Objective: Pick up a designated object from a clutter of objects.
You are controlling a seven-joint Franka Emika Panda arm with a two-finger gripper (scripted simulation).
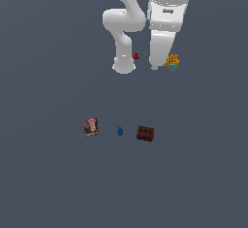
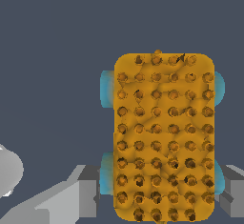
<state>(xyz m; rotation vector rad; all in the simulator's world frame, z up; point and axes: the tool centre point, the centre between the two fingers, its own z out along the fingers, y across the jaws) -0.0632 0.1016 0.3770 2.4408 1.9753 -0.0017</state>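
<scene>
my gripper [image 2: 157,194]: jaws flank the orange-teal block [image 2: 163,137], grip unconfirmed | block upper right of exterior frame | brick [image 1: 145,133] centre

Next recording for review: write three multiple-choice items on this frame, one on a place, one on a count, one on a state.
1. Where is the orange-teal block?
A. Beside the arm's lower end
B. Between the printed box and the brick
C. On top of the brick

2. How many small items lie in the row apart from the arm?
A. One
B. Three
C. Five

3. How do the fingers stand to the block in the wrist view?
A. One on either side of it
B. Both far off to one side
C. Out of view

Answers: 1 A, it shows at the arm's end. 2 B, printed box, blue drop-shaped piece, dark red-brown brick. 3 A, grey fingers flank it.
</scene>
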